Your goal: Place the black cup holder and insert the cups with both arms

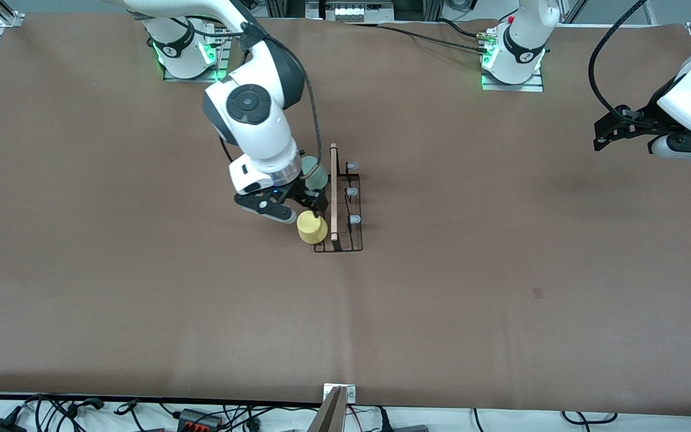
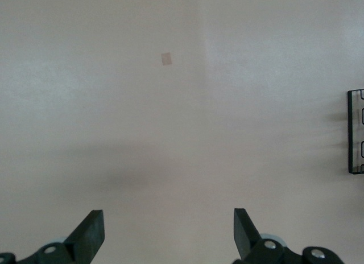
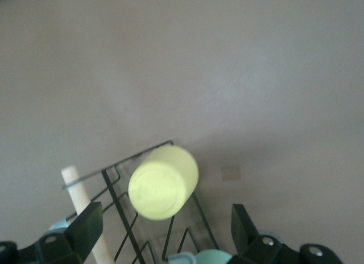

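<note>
Near the middle of the brown table (image 1: 501, 270) we find the black cup holder (image 1: 341, 204), a thin wire rack standing upright with its light wooden rod handle (image 1: 333, 192) running along the top. On the side toward the left arm's end of the table, three pale blue-grey tipped pegs (image 1: 352, 191) stand bare. On the side toward the right arm's end, we see the yellow cup (image 1: 311, 227) seated on the peg nearest the front camera, tilted outward with its closed base showing, and the pale green cup (image 1: 314, 171) on the peg farthest from that camera, partly covered by the arm. We locate the right gripper (image 1: 315, 203) over that side of the rack, between the two cups. In the right wrist view its fingers (image 3: 85, 230) stand spread, with the yellow cup (image 3: 163, 182) between them farther off and not touched by either; we also see there the wooden rod (image 3: 85, 213), the wire frame (image 3: 122, 215) and a light blue-green rim at the picture's edge. We find the left gripper (image 1: 603, 135) waiting in the air over the table's left-arm end, well apart from the rack. In the left wrist view its fingers (image 2: 91, 232) are spread with only bare table (image 2: 182, 133) between them; a corner of the rack (image 2: 355, 130) shows at the edge.
</note>
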